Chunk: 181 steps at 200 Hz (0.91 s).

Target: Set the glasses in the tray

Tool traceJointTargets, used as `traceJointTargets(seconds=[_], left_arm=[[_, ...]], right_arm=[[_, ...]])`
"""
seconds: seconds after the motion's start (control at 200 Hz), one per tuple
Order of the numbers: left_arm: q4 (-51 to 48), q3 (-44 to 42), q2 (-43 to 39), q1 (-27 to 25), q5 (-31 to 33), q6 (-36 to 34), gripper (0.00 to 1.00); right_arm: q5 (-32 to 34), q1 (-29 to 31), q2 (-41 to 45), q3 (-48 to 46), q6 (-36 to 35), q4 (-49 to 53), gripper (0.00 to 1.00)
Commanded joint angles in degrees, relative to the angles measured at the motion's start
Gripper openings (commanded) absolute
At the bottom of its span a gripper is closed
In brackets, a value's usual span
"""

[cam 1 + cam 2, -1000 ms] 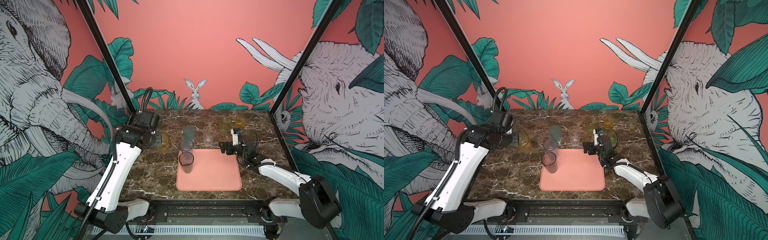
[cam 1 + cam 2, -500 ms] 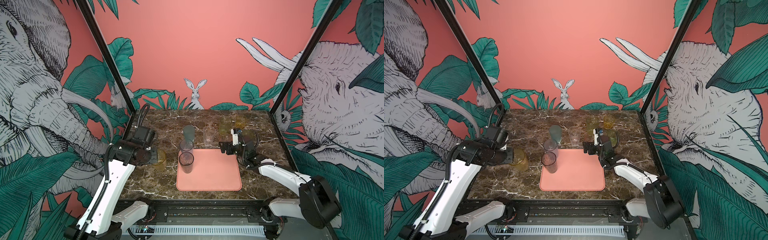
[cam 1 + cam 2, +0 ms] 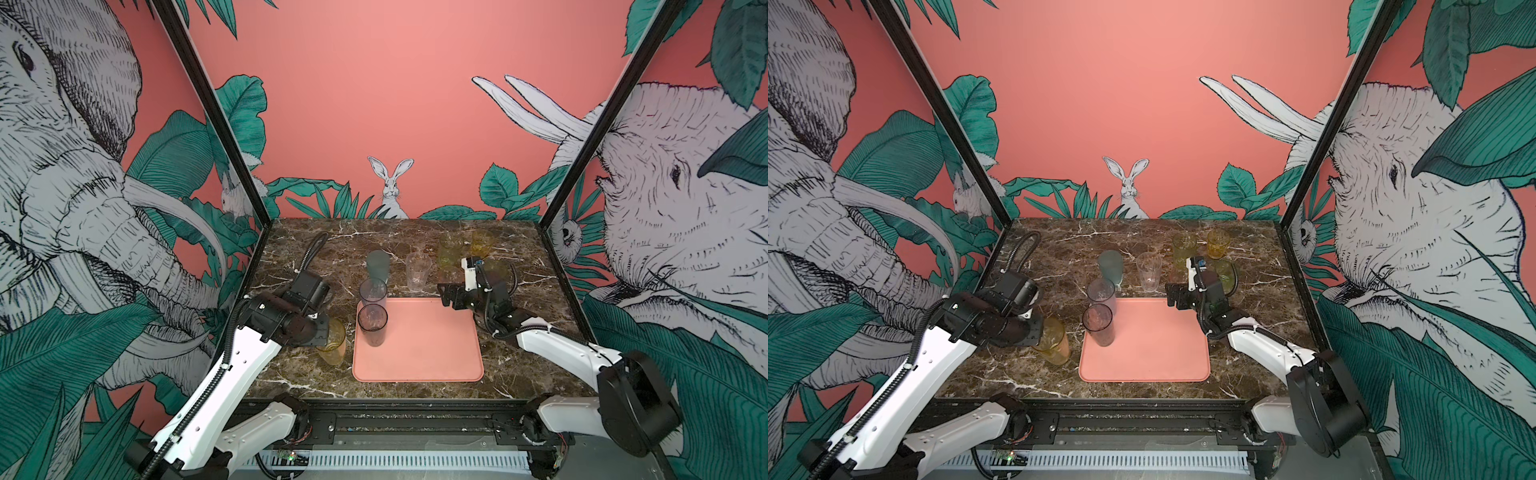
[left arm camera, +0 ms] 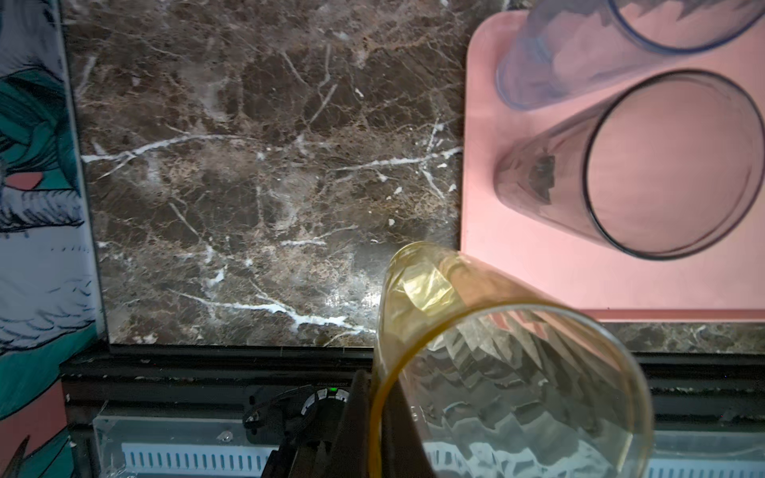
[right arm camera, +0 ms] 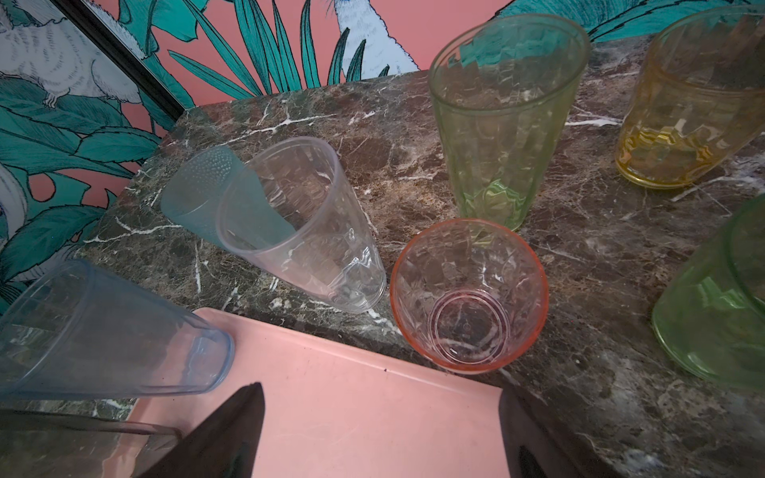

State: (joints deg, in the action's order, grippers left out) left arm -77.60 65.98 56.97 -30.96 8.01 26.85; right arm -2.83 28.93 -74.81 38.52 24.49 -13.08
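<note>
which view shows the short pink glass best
The right wrist view: the pink glass stands close and unblocked on the marble, just off the tray edge. In both top views the right arm mostly hides it, leaving it too faint to judge. The left wrist view misses it.

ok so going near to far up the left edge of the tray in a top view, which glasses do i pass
smoky grey glass → bluish glass → teal-grey glass
</note>
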Motion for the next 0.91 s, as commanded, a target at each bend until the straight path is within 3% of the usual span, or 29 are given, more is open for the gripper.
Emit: traceJointTargets(seconds=[0.0, 0.53, 0.9], left_arm=[[3.47, -2.24, -0.8, -3.11, -1.48, 1.5, 0.0], [11.57, -10.98, -2.29, -10.75, -3.38, 3.39, 0.0], [14.85, -11.05, 0.12, -15.21, -2.7, 3.48, 0.0]], right_arm=[[-0.11, -0.16, -0.33, -0.47, 0.49, -2.87, 0.91], [-1.14, -0.12, -1.84, 0.24, 0.65, -2.61, 0.91], [-0.73, -0.13, -2.15, 0.32, 0.52, -2.55, 0.91]])
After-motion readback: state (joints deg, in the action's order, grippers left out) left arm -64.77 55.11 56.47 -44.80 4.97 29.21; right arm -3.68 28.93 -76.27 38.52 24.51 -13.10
